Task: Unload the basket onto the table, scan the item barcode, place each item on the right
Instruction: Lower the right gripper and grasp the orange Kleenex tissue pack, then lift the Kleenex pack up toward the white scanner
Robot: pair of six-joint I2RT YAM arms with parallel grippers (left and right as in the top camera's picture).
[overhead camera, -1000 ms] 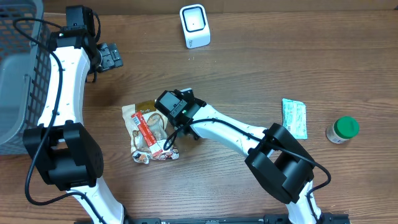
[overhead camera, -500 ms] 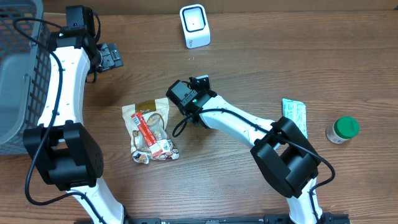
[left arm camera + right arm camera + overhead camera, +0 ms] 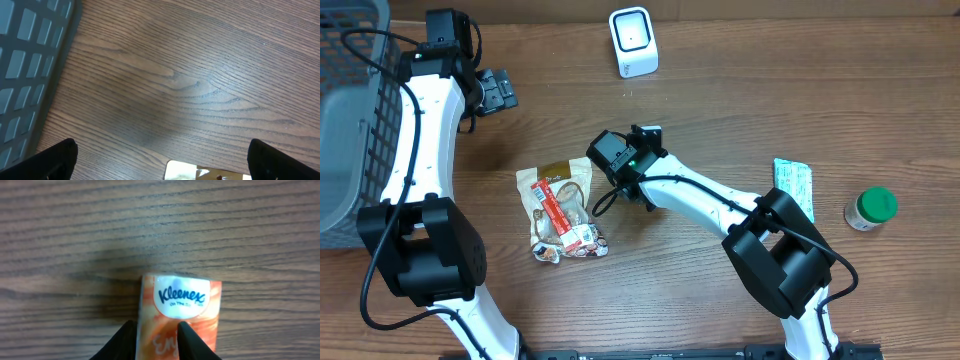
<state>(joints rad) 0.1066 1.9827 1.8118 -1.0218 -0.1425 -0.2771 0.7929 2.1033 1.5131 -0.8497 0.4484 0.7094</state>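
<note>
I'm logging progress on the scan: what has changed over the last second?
The right gripper swung away from the snack bag toward the scanner, holding a Kleenex pack. The left gripper, open, and everything else stayed put.

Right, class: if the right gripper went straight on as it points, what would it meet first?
Probably bare table: beyond the Kleenex pack in the right gripper, its wrist view shows only wood. Depth is unclear.
</note>
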